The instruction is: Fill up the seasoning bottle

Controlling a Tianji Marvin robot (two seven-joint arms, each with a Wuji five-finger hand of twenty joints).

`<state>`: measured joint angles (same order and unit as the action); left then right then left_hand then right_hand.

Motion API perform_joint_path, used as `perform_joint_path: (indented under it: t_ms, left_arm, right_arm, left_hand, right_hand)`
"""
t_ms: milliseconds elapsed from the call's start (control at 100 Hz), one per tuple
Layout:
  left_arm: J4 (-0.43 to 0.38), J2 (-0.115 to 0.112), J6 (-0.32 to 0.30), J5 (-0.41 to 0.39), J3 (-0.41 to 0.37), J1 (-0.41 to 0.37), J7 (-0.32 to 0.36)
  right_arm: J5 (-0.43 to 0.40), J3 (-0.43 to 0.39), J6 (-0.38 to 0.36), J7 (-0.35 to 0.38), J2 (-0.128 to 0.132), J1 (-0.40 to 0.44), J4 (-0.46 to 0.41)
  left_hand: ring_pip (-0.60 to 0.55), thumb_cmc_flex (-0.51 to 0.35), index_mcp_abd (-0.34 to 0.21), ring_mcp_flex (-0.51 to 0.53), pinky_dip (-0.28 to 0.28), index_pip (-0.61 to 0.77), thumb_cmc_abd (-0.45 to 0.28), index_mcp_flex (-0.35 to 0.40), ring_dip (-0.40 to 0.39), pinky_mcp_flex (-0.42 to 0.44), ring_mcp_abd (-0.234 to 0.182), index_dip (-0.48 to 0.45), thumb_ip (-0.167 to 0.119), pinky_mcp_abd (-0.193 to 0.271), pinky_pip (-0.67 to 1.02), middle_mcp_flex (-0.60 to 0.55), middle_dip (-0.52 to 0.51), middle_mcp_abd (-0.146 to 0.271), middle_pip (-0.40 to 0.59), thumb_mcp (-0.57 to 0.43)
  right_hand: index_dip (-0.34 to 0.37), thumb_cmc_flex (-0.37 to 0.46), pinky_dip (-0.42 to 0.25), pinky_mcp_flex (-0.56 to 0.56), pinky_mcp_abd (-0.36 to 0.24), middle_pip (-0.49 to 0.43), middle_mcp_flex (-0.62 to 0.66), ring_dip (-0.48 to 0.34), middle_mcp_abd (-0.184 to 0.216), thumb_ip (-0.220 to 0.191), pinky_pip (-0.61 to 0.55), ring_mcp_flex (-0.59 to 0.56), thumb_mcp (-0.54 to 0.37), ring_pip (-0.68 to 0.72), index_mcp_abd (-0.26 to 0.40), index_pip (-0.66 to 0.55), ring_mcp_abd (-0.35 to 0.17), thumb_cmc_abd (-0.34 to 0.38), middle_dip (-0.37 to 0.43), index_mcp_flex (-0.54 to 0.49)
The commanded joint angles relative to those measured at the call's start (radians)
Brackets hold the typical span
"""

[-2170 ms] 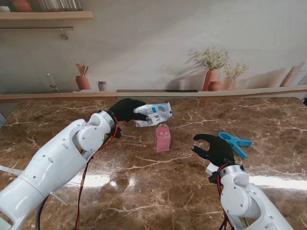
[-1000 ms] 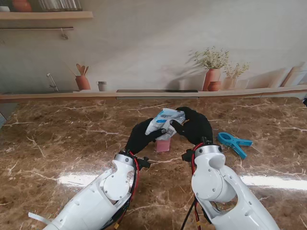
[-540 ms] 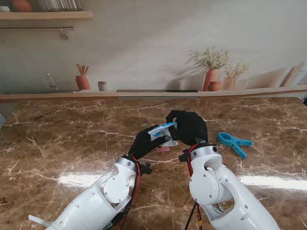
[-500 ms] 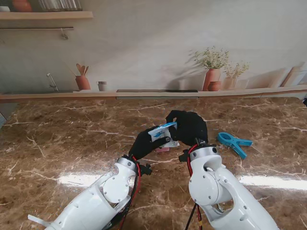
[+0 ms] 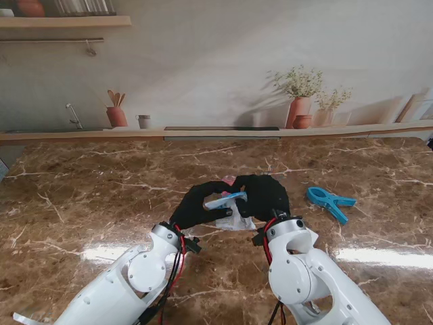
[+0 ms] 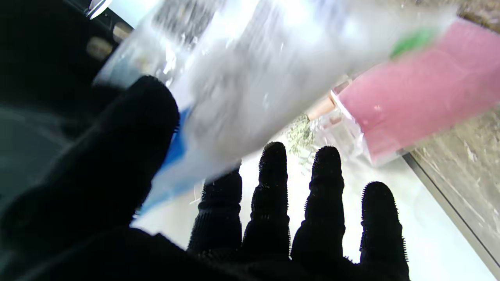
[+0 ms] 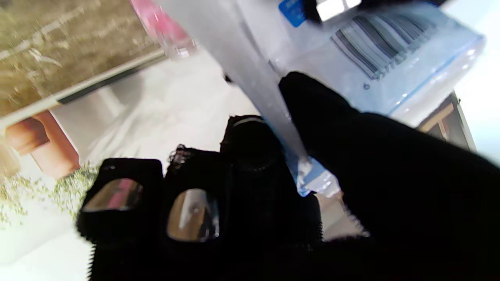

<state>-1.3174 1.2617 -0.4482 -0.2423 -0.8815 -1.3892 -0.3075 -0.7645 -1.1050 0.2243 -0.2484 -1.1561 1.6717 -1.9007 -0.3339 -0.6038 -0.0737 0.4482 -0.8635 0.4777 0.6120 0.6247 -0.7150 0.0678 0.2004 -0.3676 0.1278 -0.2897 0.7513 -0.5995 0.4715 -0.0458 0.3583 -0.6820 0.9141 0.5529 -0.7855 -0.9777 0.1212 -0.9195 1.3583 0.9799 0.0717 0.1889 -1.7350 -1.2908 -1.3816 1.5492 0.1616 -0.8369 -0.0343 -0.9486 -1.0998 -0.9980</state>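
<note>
The seasoning bag (image 5: pixel 227 203) is gripped by the right hand, with the left hand (image 5: pixel 195 205) part open around it, near the table's middle, just nearer than the mostly hidden pink seasoning bottle (image 6: pixel 414 93), so opening is judged underway and aiming the mouth next.

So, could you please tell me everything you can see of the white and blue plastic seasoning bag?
The white and blue plastic seasoning bag is a soft, crinkled pouch with a blue strip along one edge and a printed barcode. With the left hand part open around it, the right hand pinches it, holding it off the table near the centre. It lies tilted in front of the pink seasoning bottle, mostly hiding it. Whether anything is pouring cannot be told.
</note>
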Motion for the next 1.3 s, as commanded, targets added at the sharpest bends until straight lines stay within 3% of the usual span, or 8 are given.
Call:
perform_joint_path:
  t_ms: [0,180,310,490,740,980,1180,1290]
  left_arm:
    - [-0.012,-0.009,0.002,-0.009,-0.007,-0.017,-0.014]
    - [-0.066,-0.038,0.016,-0.026,-0.032,-0.044,0.046]
    - [-0.090,-0.061,0.026,0.022,-0.039,-0.055,0.151]
    - [-0.113,-0.093,0.069,0.087,-0.056,-0.075,0.277]
    - [-0.087,-0.106,0.116,0.114,-0.044,-0.069,0.349]
    - [-0.012,-0.094,0.107,0.104,0.005,-0.026,0.331]
    - [0.031,-0.085,0.092,0.090,0.030,-0.003,0.310]
    - [0.034,-0.088,0.086,0.084,0.036,0.000,0.317]
  right_arm:
    - [0.010,-0.001,0.006,0.026,0.012,0.018,0.003]
    - [0.052,0.011,-0.001,0.094,0.022,0.025,0.018]
    - [0.093,0.024,-0.010,0.128,0.026,0.031,0.031]
    - [0.169,0.032,-0.008,0.151,0.025,0.044,0.060]
    - [0.218,0.035,-0.019,0.215,0.036,0.056,0.106]
    - [0.186,0.040,-0.032,0.262,0.051,0.050,0.152]
    - [0.154,0.110,-0.042,0.073,0.015,0.004,0.270]
    - [0.160,0.136,-0.069,-0.022,-0.008,-0.016,0.331]
  left_hand:
    - [0.020,0.029,-0.033,-0.019,0.015,0.017,0.022,0.010,0.009,0.021,-0.047,-0.004,-0.018,0.040,-0.036,-0.004,-0.011,0.033,-0.009,0.027]
    - [-0.160,-0.193,-0.091,0.211,-0.122,0.271,0.027,0.169,-0.167,-0.082,-0.007,-0.024,0.019,-0.016,0.100,-0.264,0.094,0.029,0.101,0.059]
    - [-0.334,-0.315,-0.114,0.403,-0.232,0.450,-0.093,0.283,-0.252,-0.245,0.034,0.002,0.047,-0.049,0.358,-0.543,0.349,0.009,-0.059,-0.108]
    - [-0.506,-0.410,-0.112,0.558,-0.207,0.524,-0.204,0.254,-0.283,-0.455,0.058,-0.401,0.069,-0.057,0.589,-0.539,0.382,-0.012,0.109,-0.087]
    - [-0.533,-0.467,-0.089,0.602,-0.156,0.544,-0.272,0.243,-0.297,-0.519,0.063,-0.511,0.054,-0.055,0.618,-0.490,0.438,-0.018,0.184,-0.003]
    - [-0.520,-0.481,-0.094,0.588,-0.145,0.542,-0.284,0.246,-0.299,-0.500,0.068,-0.528,0.052,-0.059,0.602,-0.480,0.441,-0.014,0.191,0.028]
    - [-0.502,-0.487,-0.099,0.575,-0.142,0.538,-0.279,0.254,-0.293,-0.483,0.071,-0.531,0.054,-0.061,0.593,-0.477,0.435,-0.005,0.184,0.032]
    - [-0.494,-0.490,-0.103,0.569,-0.141,0.531,-0.273,0.263,-0.289,-0.477,0.071,-0.527,0.054,-0.062,0.589,-0.476,0.430,0.001,0.173,0.033]
  right_hand:
    - [0.071,0.021,-0.023,-0.026,0.009,-0.040,0.074,0.033,0.040,-0.119,-0.113,-0.027,-0.149,0.056,0.134,-0.103,-0.080,0.060,0.013,-0.121]
    - [0.072,0.023,-0.023,-0.024,0.009,-0.040,0.073,0.032,0.042,-0.119,-0.111,-0.027,-0.142,0.053,0.129,-0.101,-0.080,0.063,0.015,-0.114]
    - [0.070,0.026,-0.022,-0.020,0.007,-0.029,0.071,0.026,0.047,-0.111,-0.106,-0.027,-0.128,0.038,0.126,-0.098,-0.082,0.064,0.023,-0.100]
    - [-0.019,0.038,-0.010,0.024,-0.002,0.039,0.061,-0.025,0.036,-0.072,-0.061,-0.027,-0.086,-0.054,0.114,-0.107,-0.041,0.064,0.060,-0.040]
    - [-0.193,-0.018,-0.037,0.269,-0.006,0.188,-0.094,-0.098,0.013,-0.042,0.115,0.100,0.067,-0.358,0.091,-0.090,0.047,0.168,0.088,0.091]
    - [0.102,-0.158,-0.051,0.507,-0.033,0.503,-0.545,-0.399,-0.003,-0.109,0.466,0.433,0.438,-1.045,-0.032,0.236,0.058,0.224,0.442,0.340]
    - [0.206,-0.051,-0.075,0.381,-0.054,0.258,-0.488,-0.290,0.057,-0.041,0.347,0.295,0.219,-0.850,0.002,0.133,0.004,0.028,0.357,0.319]
    - [0.174,0.021,-0.058,0.387,-0.050,0.217,-0.434,-0.221,0.076,0.092,0.330,0.288,0.218,-0.719,0.035,0.084,-0.019,-0.016,0.216,0.295]
